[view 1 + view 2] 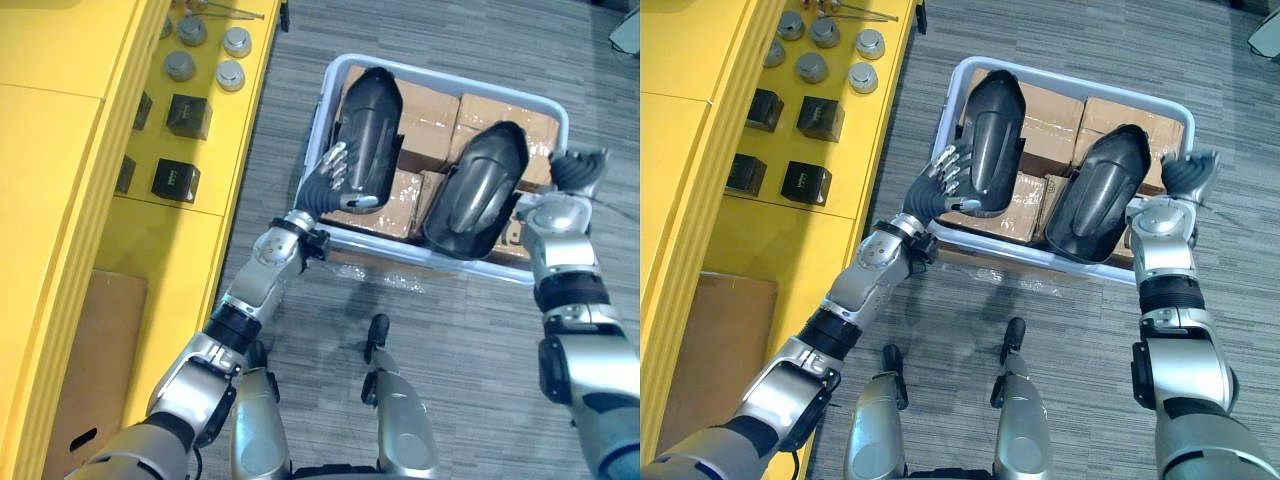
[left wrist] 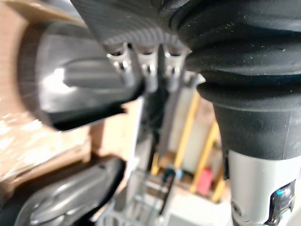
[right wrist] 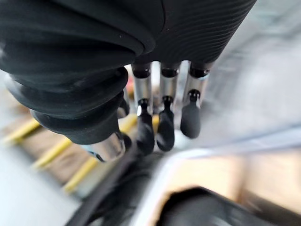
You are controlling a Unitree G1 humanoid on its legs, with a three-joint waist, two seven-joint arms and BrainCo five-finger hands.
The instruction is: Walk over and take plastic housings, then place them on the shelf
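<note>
Grey carpet floor (image 1: 450, 350), pale crate (image 1: 390, 247) on it. Inside the crate, left housing (image 1: 370, 110) and right housing (image 1: 480, 190), neither lifted yet. Against the left housing, left hand (image 1: 325, 180), fingers nearly straight, not closed round. At the crate's right rim, right hand (image 1: 578, 170), relaxed, empty. Left of the crate, yellow shelf (image 1: 90, 60); taking and placing both ahead.

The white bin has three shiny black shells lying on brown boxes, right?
No, only two. The left eye view shows a left black shell and a right black shell lying on brown boxes in the white bin.
</note>
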